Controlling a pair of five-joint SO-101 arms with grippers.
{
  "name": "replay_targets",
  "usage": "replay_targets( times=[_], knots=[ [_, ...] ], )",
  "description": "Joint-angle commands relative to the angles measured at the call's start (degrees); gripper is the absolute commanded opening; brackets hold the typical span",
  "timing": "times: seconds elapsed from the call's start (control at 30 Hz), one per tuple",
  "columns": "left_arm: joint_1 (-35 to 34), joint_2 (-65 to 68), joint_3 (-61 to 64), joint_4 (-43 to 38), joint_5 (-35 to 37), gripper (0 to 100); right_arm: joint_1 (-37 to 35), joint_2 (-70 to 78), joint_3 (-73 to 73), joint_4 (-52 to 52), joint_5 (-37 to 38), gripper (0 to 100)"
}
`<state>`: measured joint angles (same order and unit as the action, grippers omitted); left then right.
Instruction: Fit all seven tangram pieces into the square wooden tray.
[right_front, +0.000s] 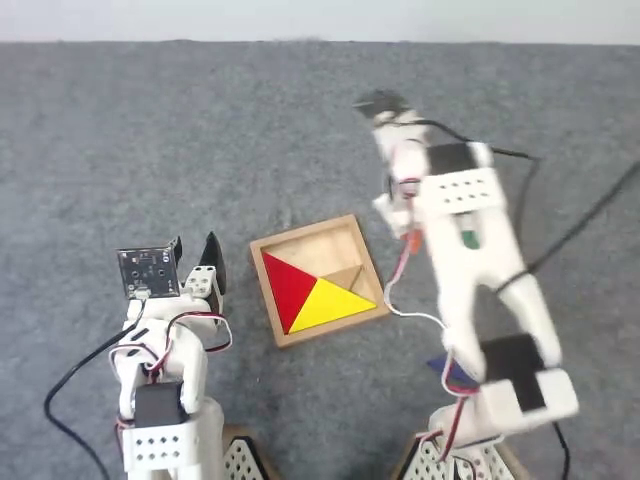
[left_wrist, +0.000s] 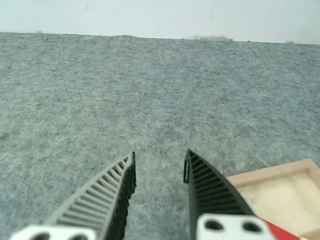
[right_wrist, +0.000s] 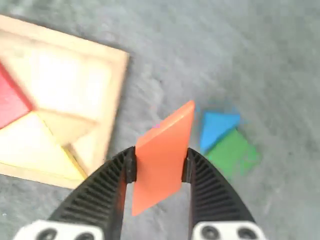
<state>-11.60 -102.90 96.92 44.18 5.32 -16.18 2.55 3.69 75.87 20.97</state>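
Tray (right_front: 266, 296) holds red triangle (right_front: 285, 284), yellow triangle (right_front: 326, 305); right gripper (right_wrist: 158, 158) clamps orange piece (right_wrist: 163, 137); left gripper (left_wrist: 159, 161) released.

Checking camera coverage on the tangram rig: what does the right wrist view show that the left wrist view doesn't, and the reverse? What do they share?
Right wrist, not left wrist: the right gripper shut on an orange piece; a blue triangle and a green piece side by side on the carpet; a yellow piece in the wooden tray.
Left wrist, not right wrist: the left gripper, open over bare carpet, and a pale wall at the carpet's far edge.
Both: the wooden tray, the red piece in it, and the grey carpet.
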Motion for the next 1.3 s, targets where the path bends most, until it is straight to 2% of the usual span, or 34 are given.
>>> replay_targets(
  times=[0.0, 0.23, 0.37, 0.6, 0.87, 1.2, 1.27],
  knots=[
    [0.44, -0.97, -0.48, 0.79, -0.70, 15, -5.32, 5.67, -9.05, -0.13, 2.37, 5.8],
    [0.44, -0.97, -0.48, 0.88, -0.70, 15, -10.95, 23.52, -26.55, 2.68, 12.57, 5.8],
    [0.44, -0.97, -0.48, 0.88, -0.70, 15, -14.02, 30.90, -35.08, 5.14, 22.51, 5.8],
    [0.44, -0.97, -0.48, 0.79, -0.70, 15, -17.36, 34.59, -39.21, 6.73, 33.76, 5.8],
    [0.44, -0.97, -0.48, 0.79, -0.70, 15, -20.53, 36.88, -38.59, 5.93, 40.88, 6.1],
    [0.44, -0.97, -0.48, 0.70, -0.70, 15, -23.08, 39.25, -38.59, 4.18, 40.88, 6.5],
    [0.44, -0.97, -0.48, 0.70, -0.70, 15, -23.60, 39.25, -38.59, 5.05, 40.79, 9.4]
  ],
)
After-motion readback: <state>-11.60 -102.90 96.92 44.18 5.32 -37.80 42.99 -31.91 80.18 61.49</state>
